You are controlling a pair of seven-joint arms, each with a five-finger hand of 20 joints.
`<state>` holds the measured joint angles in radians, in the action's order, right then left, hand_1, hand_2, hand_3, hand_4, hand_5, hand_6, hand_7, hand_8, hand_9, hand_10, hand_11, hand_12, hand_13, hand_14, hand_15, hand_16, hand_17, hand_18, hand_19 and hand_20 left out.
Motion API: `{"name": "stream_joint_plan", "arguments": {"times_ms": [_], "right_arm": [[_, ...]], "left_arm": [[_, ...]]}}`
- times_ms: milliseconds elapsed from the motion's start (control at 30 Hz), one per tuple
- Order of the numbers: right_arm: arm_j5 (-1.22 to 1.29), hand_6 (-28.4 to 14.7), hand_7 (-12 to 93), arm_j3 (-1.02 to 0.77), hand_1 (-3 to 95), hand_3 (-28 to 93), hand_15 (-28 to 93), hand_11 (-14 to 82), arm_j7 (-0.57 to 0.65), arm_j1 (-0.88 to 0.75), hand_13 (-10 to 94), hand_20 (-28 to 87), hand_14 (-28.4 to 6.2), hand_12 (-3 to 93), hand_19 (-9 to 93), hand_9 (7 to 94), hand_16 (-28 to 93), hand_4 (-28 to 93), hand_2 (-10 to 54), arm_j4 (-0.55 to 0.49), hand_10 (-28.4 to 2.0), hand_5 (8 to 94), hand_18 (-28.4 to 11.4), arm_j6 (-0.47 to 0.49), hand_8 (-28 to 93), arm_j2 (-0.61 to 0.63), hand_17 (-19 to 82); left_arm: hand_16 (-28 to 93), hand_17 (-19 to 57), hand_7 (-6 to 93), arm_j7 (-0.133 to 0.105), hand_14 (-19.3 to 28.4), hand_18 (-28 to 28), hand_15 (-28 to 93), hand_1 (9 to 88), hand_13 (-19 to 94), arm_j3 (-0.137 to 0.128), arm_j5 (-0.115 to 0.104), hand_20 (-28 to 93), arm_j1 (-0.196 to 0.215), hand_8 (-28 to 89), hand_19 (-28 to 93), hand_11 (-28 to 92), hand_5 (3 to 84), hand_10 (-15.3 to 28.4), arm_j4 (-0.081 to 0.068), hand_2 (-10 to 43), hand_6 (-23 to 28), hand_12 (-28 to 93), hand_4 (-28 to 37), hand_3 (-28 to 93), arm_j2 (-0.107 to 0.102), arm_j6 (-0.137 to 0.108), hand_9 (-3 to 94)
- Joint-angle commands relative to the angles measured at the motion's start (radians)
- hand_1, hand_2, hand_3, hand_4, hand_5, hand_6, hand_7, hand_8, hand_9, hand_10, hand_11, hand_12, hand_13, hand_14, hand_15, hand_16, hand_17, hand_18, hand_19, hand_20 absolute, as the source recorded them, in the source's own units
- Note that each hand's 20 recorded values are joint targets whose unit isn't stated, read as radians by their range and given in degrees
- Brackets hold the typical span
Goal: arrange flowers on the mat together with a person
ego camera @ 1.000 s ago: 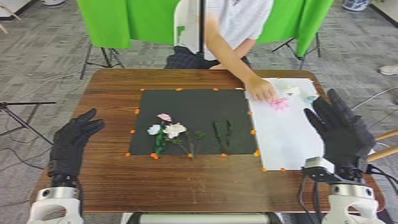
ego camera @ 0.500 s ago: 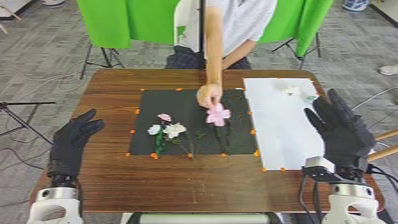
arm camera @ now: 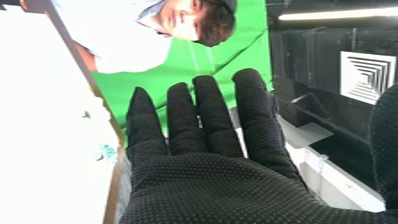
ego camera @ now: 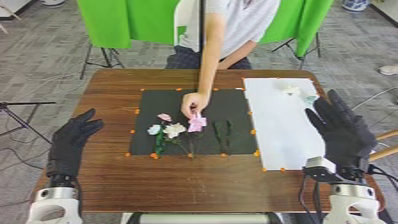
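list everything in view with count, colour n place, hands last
table: 1, brown, centre
mat: 1, black, on the table
sheet: 1, white, right of the mat
white flowers: 2, white, mat's left half
small flower: 1, pale pink, above them
pink flower: 1, pink, over the mat at the person's fingertips
bare stems: 2, dark green, mat's right half
flower stems: count unclear, green, below the white flowers
pale blooms: 2, whitish and pale green, sheet's far end
markers: many, orange, mat and sheet edges
cloth: green, behind the table
person's hand: 1, over the mat
robot hands: 2, black, left and right
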<state>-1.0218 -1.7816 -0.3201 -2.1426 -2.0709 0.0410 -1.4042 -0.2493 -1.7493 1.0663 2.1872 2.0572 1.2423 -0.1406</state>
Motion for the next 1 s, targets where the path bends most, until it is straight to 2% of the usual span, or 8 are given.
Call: {"name": "stream_joint_plan", "arguments": {"times_ms": [33,633,1000], "right_arm": [[0.002,-0.9,8,-0.005,5.6,78,9,3.2,-0.008,-0.003,26,23,-10.0,9.1,3,36.6,4,-18,-1.3,0.000,-13.9,38.7,-12.9,-0.002,-9,0.004,17],[0.003,-1.2,8,-0.011,5.8,78,9,3.2,-0.001,-0.007,26,23,-10.0,9.3,3,36.7,4,-19,-1.0,0.003,-13.9,40.1,-12.8,0.001,-9,0.005,17],[-0.006,-1.4,9,-0.004,6.0,78,10,3.2,0.011,0.006,27,23,-10.2,9.4,3,37.0,4,-18,-0.8,0.009,-14.0,41.7,-12.8,-0.011,-9,0.011,17]], "left_arm": [[0,6.5,11.2,0.002,18.2,12.6,20,19.1,38,-0.002,-0.007,16,0.006,-6,13,20,47.3,15.6,-0.001,5.4,3.6,13,-28.3,66,0.002,0.005,48.7],[0,6.4,11.1,-0.001,18.2,12.7,20,18.8,38,0.000,-0.005,15,0.008,-6,13,20,47.4,15.6,0.001,5.4,3.7,13,-28.3,66,0.008,0.003,48.7],[0,6.2,11.0,0.010,18.3,12.8,20,18.9,37,0.000,-0.003,15,0.001,-6,13,20,47.4,15.6,-0.003,5.5,3.8,13,-28.3,65,0.008,0.005,48.7]]}}
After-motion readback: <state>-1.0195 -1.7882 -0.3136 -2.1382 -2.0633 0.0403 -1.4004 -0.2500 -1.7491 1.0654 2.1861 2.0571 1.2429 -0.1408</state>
